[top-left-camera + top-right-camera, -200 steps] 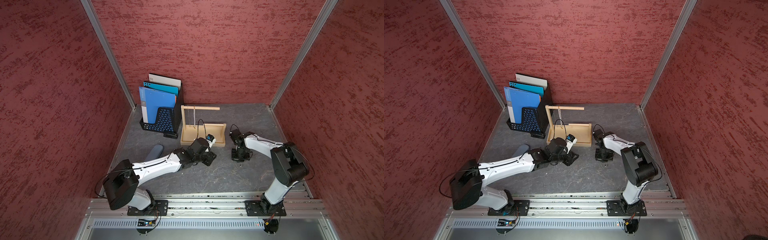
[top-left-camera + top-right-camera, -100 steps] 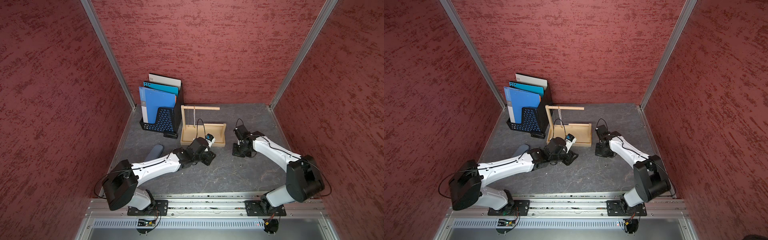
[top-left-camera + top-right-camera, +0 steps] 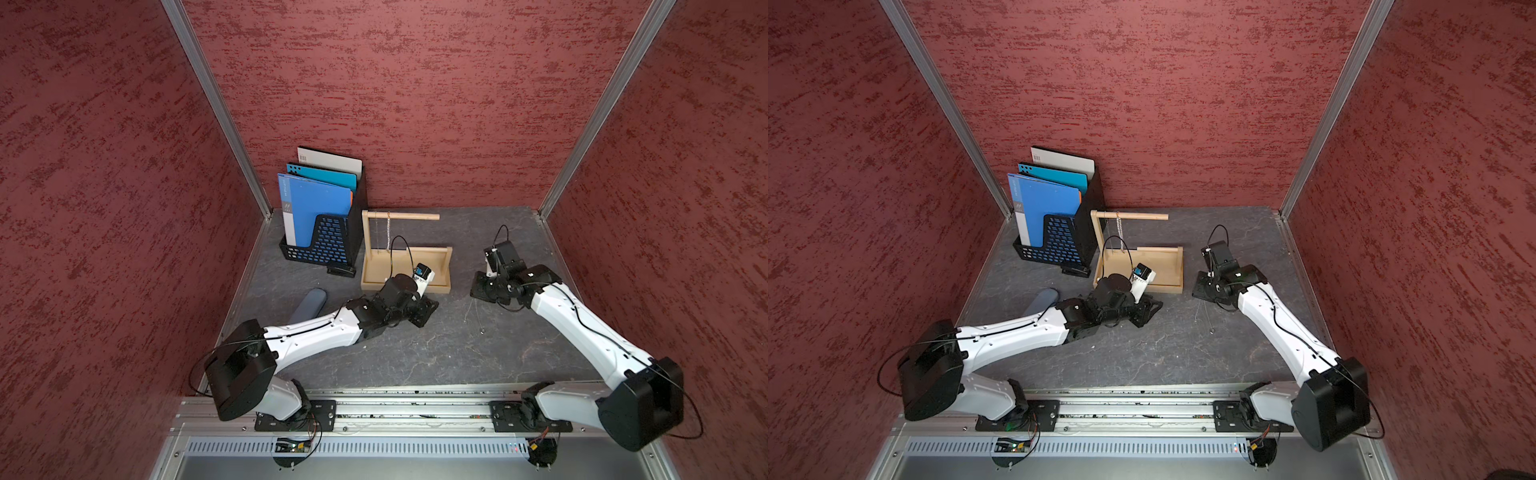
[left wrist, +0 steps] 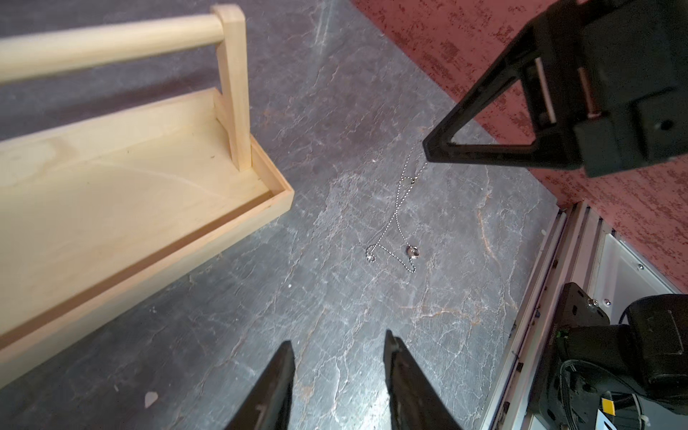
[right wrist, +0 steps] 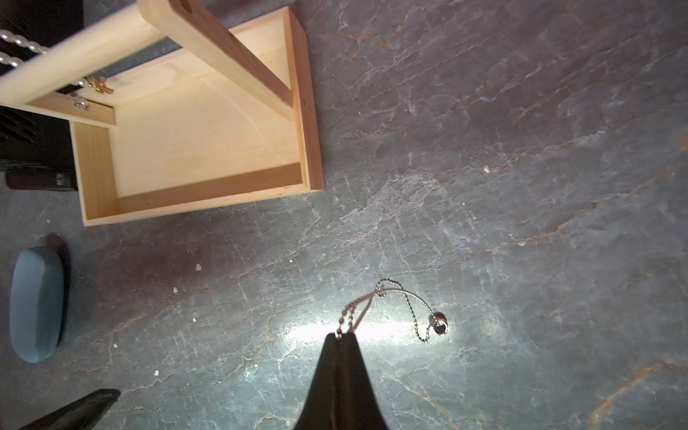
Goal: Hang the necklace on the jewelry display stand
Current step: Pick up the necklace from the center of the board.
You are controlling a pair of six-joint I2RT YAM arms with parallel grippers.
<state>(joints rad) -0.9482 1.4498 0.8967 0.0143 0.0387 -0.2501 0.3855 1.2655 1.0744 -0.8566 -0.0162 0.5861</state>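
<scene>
We find no full word to read. A barcode sticker (image 3: pixel 305 158) sits on the top corner of the flat white folder (image 3: pixel 336 164), and the white spine strip (image 3: pixel 287 212) of the front blue plastic folder (image 3: pixel 322 203) carries a slanted-stroke logo and vertical print too small to make out. White letters on the small black object (image 5: pixel 37 180) are partly hidden.

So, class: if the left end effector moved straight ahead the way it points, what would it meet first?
Probably the necklace trailing ahead of the left end effector; depth is unclear.
</scene>
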